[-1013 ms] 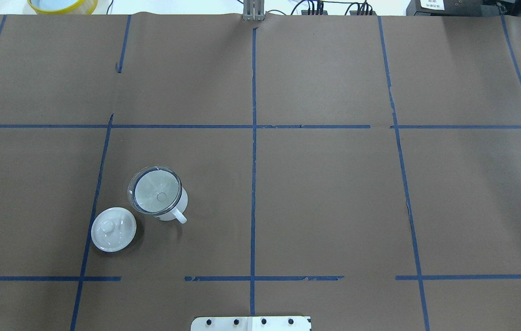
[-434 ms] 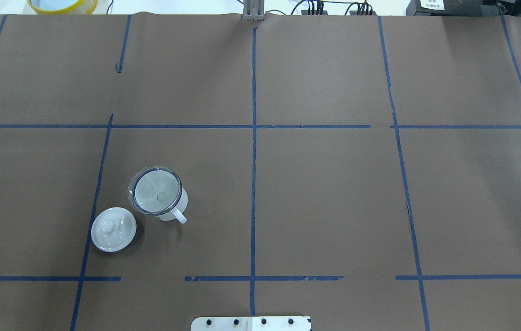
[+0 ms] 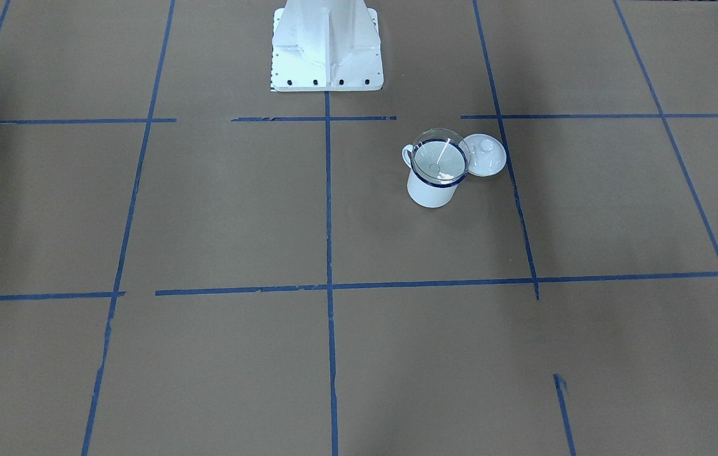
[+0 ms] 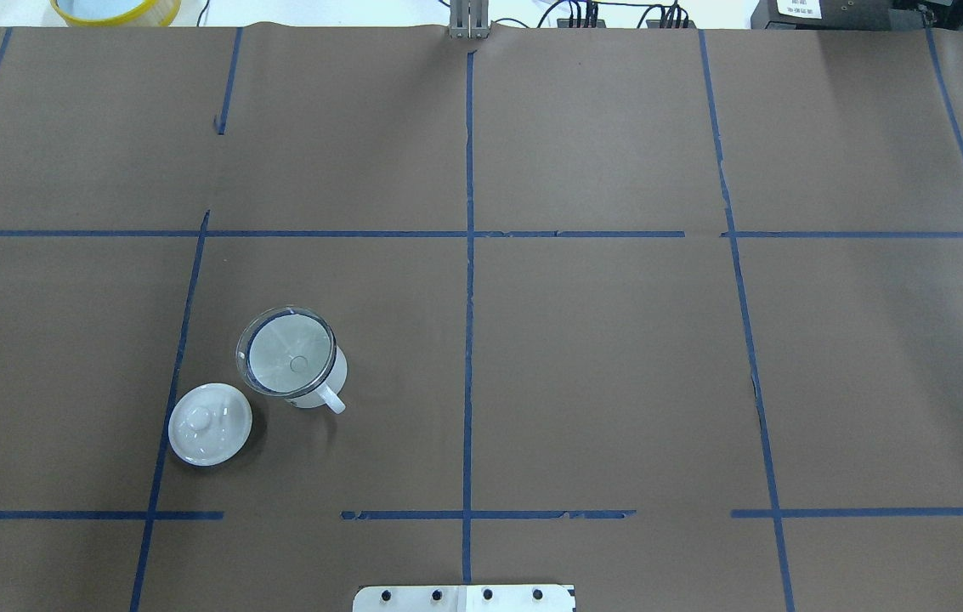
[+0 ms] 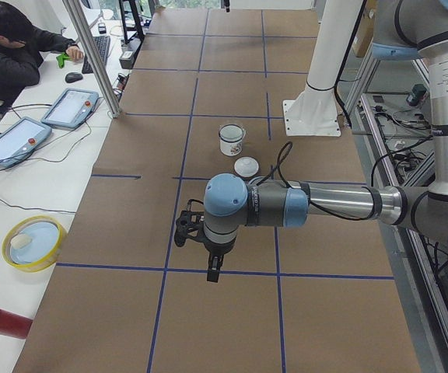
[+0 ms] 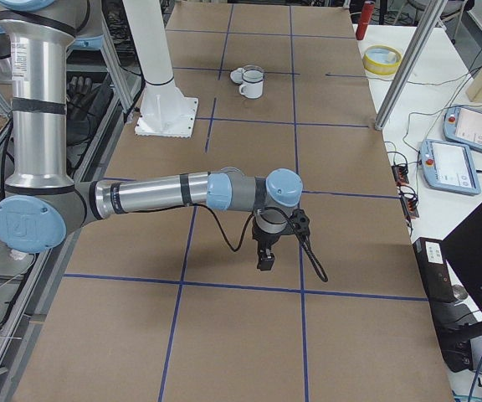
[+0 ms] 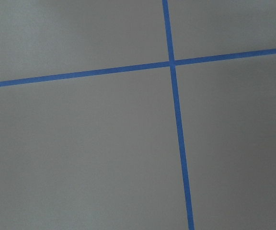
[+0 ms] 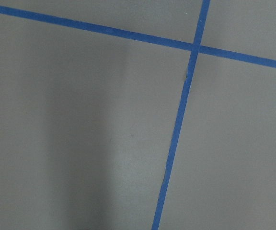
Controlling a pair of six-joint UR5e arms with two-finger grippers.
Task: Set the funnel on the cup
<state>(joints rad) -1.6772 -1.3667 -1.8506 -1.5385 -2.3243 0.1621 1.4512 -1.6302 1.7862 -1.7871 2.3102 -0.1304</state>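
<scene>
The clear funnel [image 4: 286, 351] sits upright in the mouth of the white cup [image 4: 335, 372] with a dark blue rim; its spout hangs inside. Both show in the front-facing view too, the funnel [image 3: 440, 158] on the cup [image 3: 429, 192]. The cup is small in the side views [image 5: 231, 140] [image 6: 252, 84]. My left gripper [image 5: 215, 272] hangs over bare paper, far from the cup. My right gripper [image 6: 264, 260] hangs over the table's other end. Both show only in side views, so I cannot tell if they are open or shut. Both wrist views show only brown paper and blue tape.
A round white knobbed lid [image 4: 209, 423] lies on the table beside the cup. The robot's white base [image 3: 327, 50] stands at the table's edge. A yellow-rimmed bowl [image 5: 32, 242], control tablets [image 5: 68, 107] and a seated operator [image 5: 10, 47] are beyond the far edge.
</scene>
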